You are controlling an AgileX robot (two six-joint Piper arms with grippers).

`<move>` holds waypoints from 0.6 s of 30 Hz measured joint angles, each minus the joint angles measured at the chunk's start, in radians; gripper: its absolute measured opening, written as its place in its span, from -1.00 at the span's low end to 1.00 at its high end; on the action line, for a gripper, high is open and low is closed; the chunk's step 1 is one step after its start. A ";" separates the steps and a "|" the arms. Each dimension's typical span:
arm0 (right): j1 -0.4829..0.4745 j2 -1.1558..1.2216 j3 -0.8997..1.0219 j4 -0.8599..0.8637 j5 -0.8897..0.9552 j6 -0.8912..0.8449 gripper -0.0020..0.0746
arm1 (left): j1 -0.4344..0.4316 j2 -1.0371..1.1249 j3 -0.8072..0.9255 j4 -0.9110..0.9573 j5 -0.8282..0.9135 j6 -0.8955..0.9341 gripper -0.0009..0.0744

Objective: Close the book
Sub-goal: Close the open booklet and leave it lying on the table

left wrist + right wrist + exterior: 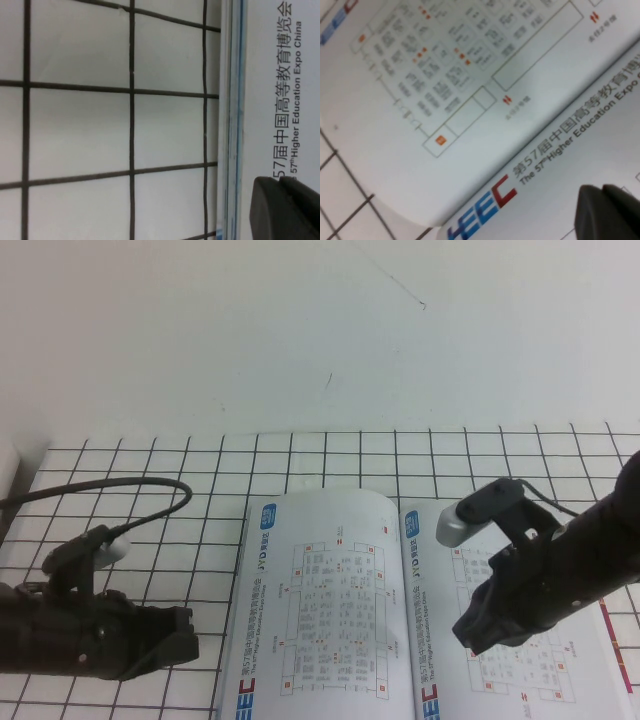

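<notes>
Your book (320, 610) lies open, pages up, on the gridded table (130, 470), at the near side and a little right of centre, its left page bowed upward toward the spine. Your left gripper (183, 636) sits low at the book's left edge (its wrist camera shows its dark tip over that page's margin). You cannot tell whether it is open, closed or gripping. Your right gripper (476, 628) hangs over the right page, and its grip cannot be told either.
</notes>
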 joint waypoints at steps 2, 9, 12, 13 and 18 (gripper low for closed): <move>0.000 0.043 -0.001 0.000 -0.028 0.000 -0.95 | 0.000 0.044 0.000 -0.065 0.000 0.065 -0.99; 0.000 0.127 -0.001 0.000 -0.058 -0.008 -0.95 | 0.000 0.158 -0.002 -0.251 0.000 0.212 -0.99; 0.000 0.134 -0.004 0.000 -0.058 -0.009 -0.95 | 0.000 0.206 -0.002 -0.347 0.017 0.264 -0.99; 0.000 0.136 -0.004 0.000 -0.058 -0.009 -0.95 | 0.000 0.223 -0.002 -0.384 0.032 0.286 -0.99; 0.000 0.136 -0.004 0.000 -0.061 -0.010 -0.95 | -0.017 0.298 -0.003 -0.516 0.143 0.385 -0.99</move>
